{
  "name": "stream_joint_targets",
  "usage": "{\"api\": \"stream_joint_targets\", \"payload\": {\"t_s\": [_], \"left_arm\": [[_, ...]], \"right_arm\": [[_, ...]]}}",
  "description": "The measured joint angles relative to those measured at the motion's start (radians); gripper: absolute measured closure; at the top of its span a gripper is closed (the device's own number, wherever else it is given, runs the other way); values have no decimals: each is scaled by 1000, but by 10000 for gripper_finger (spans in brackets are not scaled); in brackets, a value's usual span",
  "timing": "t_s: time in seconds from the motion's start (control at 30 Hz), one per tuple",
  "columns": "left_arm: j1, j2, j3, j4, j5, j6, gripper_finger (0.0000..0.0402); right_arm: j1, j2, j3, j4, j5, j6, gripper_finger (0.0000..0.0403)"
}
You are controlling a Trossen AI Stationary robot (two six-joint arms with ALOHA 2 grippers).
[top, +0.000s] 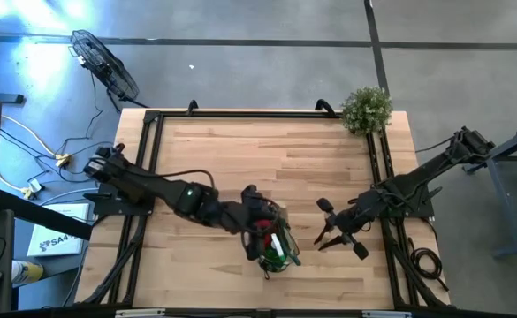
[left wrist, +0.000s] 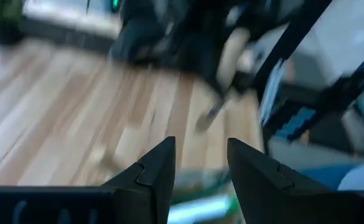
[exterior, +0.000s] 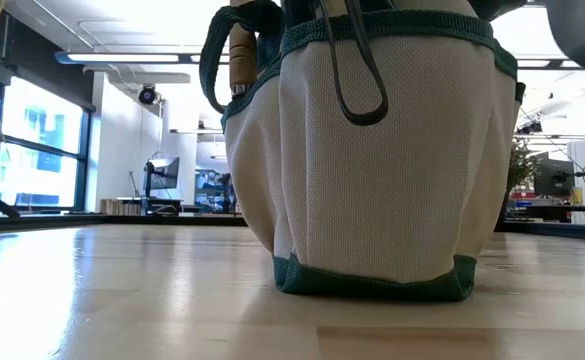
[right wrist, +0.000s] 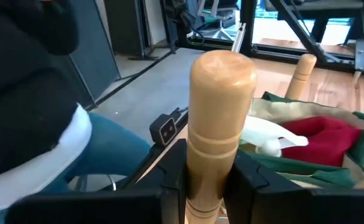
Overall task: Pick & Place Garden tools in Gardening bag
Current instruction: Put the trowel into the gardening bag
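Observation:
The gardening bag (top: 274,243) stands near the table's near edge, pale fabric with green trim, and fills the low view (exterior: 372,150). A red piece (right wrist: 322,134), a white spray bottle (right wrist: 262,134) and a wooden handle (right wrist: 304,74) sit in it; another handle (exterior: 242,55) stands in a side pocket. My left gripper (top: 260,221) is open and empty over the bag's left rim (left wrist: 200,162). My right gripper (top: 327,237) is just right of the bag, shut on a garden tool with a pale wooden handle (right wrist: 222,81). My right gripper pinches the tool's wooden handle (right wrist: 211,177) between its two fingers, below the rounded free end (right wrist: 222,65), which sticks out past them toward the wrist. The fingers lie across the handle. In the left wrist view the tool's metal end (left wrist: 210,115) points down toward the table.
A bushy green plant (top: 366,108) stands at the table's far right corner. Black frame rails (top: 152,159) run along the table's left, right and far sides. The far half of the wooden tabletop (top: 258,150) is free room. A fan (top: 103,62) lies on the floor.

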Motion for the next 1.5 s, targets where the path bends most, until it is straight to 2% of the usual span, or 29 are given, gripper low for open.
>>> {"api": "stream_joint_targets", "payload": {"t_s": [0.13,0.27,0.4,0.5,0.63,0.83,0.97,1.07,1.17,1.3,1.4,1.5], "left_arm": [[-6,43,2,223,-38,26,261],[13,116,0,416,12,31,261],[34,157,0,496,60,19,261],[38,175,0,493,59,4,261],[17,201,0,491,60,8,261],[-21,204,0,460,45,87,261],[-23,204,0,472,47,214,261],[-3,218,2,478,51,304,261],[20,227,-1,461,61,325,261],[57,240,2,487,120,320,261],[84,268,1,554,258,339,261],[103,279,0,563,350,347,261]], "right_arm": [[0,0,0,0,70,-41,349],[0,0,0,-14,207,-68,349],[0,0,0,-55,326,-78,349],[0,-4,1,-58,344,-89,349],[15,-48,25,-61,279,-100,349],[72,-200,47,-180,7,-43,349],[105,-275,49,-103,-12,-65,349],[104,-278,49,-40,-66,-107,349],[93,-260,48,-6,-105,-144,349],[58,-235,48,15,-109,-184,349],[23,-202,48,18,-117,-192,349],[-3,-185,48,44,-186,-192,349]]}}
